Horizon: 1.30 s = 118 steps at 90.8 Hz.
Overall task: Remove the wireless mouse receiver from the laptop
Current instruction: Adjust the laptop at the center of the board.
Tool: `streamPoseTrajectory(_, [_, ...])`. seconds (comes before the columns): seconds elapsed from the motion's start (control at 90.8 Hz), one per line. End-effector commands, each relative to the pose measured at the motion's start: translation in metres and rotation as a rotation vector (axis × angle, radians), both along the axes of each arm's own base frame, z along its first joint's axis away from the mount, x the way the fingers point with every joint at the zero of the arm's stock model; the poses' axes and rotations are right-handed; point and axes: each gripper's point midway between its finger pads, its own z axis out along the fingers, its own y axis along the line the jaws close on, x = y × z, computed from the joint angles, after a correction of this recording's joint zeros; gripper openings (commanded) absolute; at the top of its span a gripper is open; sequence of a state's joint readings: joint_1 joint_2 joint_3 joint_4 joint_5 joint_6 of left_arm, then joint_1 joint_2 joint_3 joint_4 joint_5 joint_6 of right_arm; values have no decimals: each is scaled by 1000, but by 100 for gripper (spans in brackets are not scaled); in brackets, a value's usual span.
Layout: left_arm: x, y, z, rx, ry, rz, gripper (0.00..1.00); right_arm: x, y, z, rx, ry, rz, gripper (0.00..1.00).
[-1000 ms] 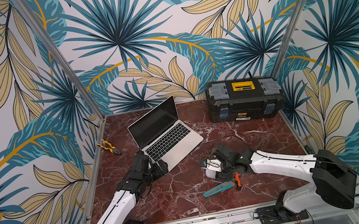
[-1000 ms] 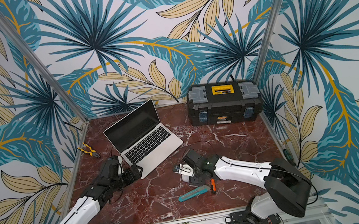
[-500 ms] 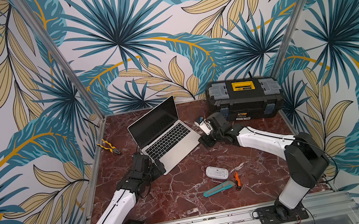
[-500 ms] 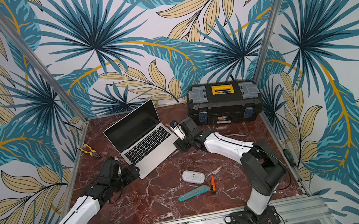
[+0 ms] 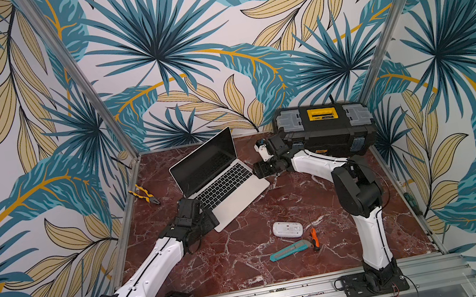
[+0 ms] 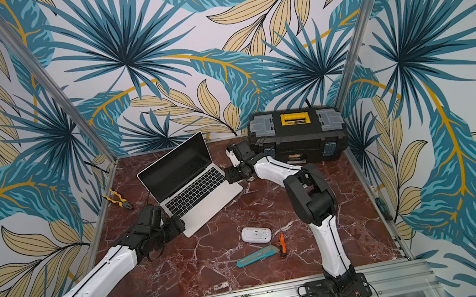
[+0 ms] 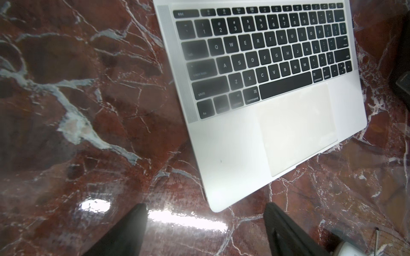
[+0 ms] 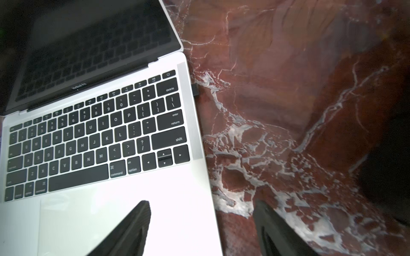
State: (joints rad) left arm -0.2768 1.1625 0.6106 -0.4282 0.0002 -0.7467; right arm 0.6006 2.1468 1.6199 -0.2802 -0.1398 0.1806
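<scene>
The silver laptop (image 5: 224, 188) (image 6: 201, 192) stands open at the back left of the marble table, its screen dark. The wireless mouse receiver (image 8: 195, 89) is a small black stub sticking out of the laptop's right edge, level with the delete key. My right gripper (image 8: 200, 205) (image 5: 257, 170) is open and straddles that right edge nearer the front. One finger (image 8: 142, 212) is over the palm rest, and the other is over the table. My left gripper (image 7: 204, 209) (image 5: 211, 218) is open around the laptop's (image 7: 233, 155) front left corner, which lies between the fingertips without touching them.
A black-and-yellow toolbox (image 5: 326, 130) stands at the back right, close behind my right arm. Yellow pliers (image 5: 144, 195) lie left of the laptop. Near the front lie a white mouse (image 5: 287, 229), a teal box cutter (image 5: 289, 250) and an orange screwdriver (image 5: 313, 236).
My right arm left the white mouse on the table near the front and swung back to the laptop's right edge. My left gripper's jaws narrowed a little at the laptop's corner.
</scene>
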Motion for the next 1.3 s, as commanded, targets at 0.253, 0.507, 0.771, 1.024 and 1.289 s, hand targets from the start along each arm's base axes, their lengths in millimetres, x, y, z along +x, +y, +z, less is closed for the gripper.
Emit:
streamPoseTrajectory(0.253, [16, -12, -27, -39, 82, -64, 82, -16, 2, -49, 2, 152, -36, 75])
streamPoseTrajectory(0.507, [18, -15, -40, -42, 95, -80, 80, -50, 14, -46, 95, 232, 20, 70])
streamPoseTrajectory(0.771, [27, -6, -53, -32, 88, -84, 72, -104, 24, -48, 146, 282, 80, 68])
streamPoseTrajectory(1.024, [16, -2, -60, -39, 105, -101, 71, -173, 34, -50, 190, 306, 131, 67])
streamPoseTrajectory(1.289, [13, -2, -56, -38, 99, -102, 71, -240, 67, -39, 256, 307, 181, 67])
